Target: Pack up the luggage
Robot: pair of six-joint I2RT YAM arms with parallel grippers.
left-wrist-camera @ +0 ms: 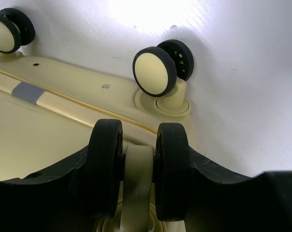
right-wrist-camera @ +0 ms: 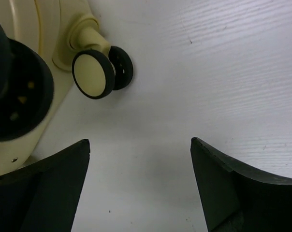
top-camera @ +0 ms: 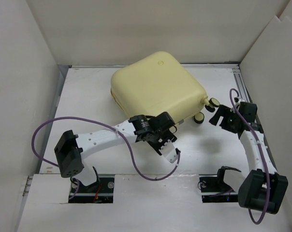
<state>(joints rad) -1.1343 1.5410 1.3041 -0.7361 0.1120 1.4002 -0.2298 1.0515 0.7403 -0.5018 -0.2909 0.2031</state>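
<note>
We see closed pale-yellow hard-shell suitcase point(top-camera: 158, 87) lying flat beyond both jaws. Only left wrist view shows left gripper point(left-wrist-camera: 138, 162) pinching black twin caster wheel point(left-wrist-camera: 172, 169). Right gripper point(right-wrist-camera: 140, 159) spread wide, cream-faced wheel point(right-wrist-camera: 93, 73) ahead of its left jaw.

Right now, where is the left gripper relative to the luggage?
In the top view, the left gripper is at the near edge of the luggage, around the middle of the table. Its wrist view shows one double wheel clamped between its fingers.

White board walls point(top-camera: 136, 29) enclose a pale table point(top-camera: 88, 96) on three sides.
</note>
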